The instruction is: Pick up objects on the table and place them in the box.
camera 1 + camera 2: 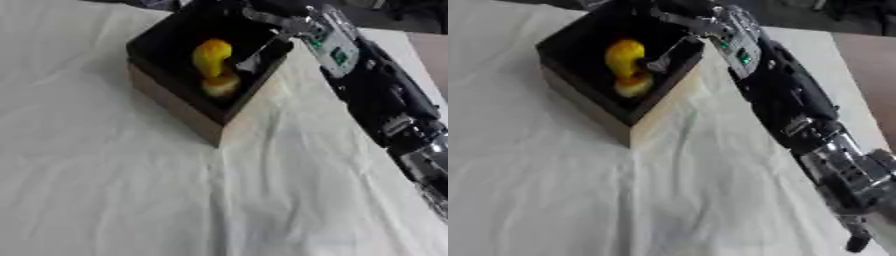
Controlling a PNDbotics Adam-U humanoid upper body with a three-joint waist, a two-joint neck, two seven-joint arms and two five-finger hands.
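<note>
A box (178,107) with pale wooden walls and a black inside stands on the white cloth at the upper middle. In it lie a bright yellow curved thing (212,55) and, just in front of that, a paler yellow round thing (220,85). My right arm (785,95) reaches in from the lower right up to the box's far right corner. My right hand (278,21) hangs over that corner, and a straight grey finger (252,59) slants down into the box beside the yellow things. Nothing is held in it. The left hand shows in neither view.
The white, wrinkled tablecloth (114,185) covers the table in front of and left of the box. The table's right edge (846,55) runs beside my right arm, with brown floor beyond it. Dark shapes lie along the far edge.
</note>
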